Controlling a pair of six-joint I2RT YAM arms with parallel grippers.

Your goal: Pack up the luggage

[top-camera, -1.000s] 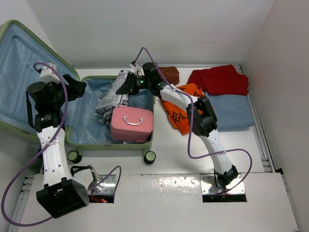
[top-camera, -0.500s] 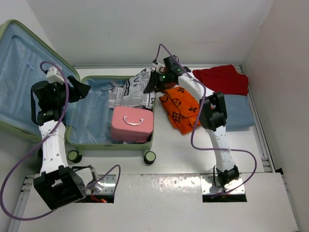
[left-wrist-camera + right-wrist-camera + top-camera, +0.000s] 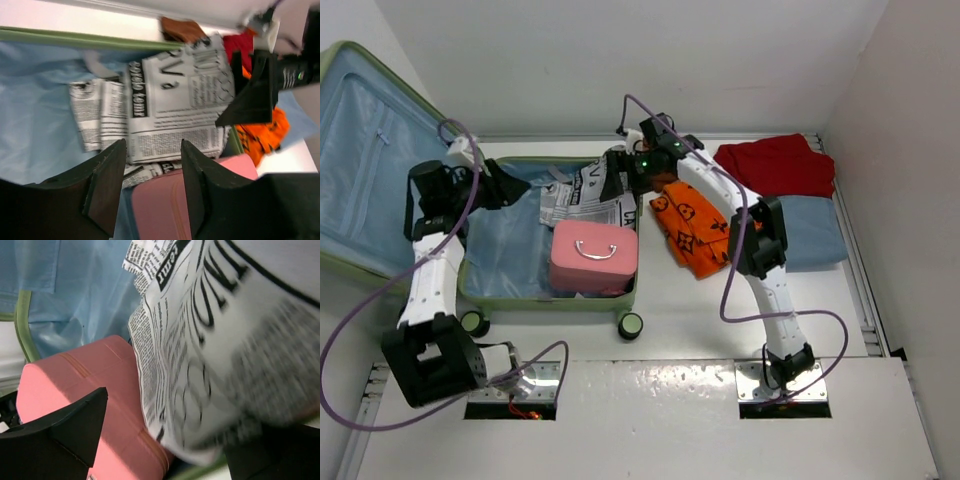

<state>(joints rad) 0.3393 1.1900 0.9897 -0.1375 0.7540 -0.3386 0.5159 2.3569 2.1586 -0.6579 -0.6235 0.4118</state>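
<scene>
Jaws parted, the left gripper (image 3: 152, 150) and right gripper (image 3: 615, 172) are hovering face to face over a newspaper-print cloth (image 3: 585, 195), the open pale-green luggage (image 3: 505, 255) lying directly beneath them both.

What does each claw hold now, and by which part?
Nothing, it seems. The left claw is open and empty; the right claw stands wide open around the newspaper-print cloth, not pinching it.
</scene>
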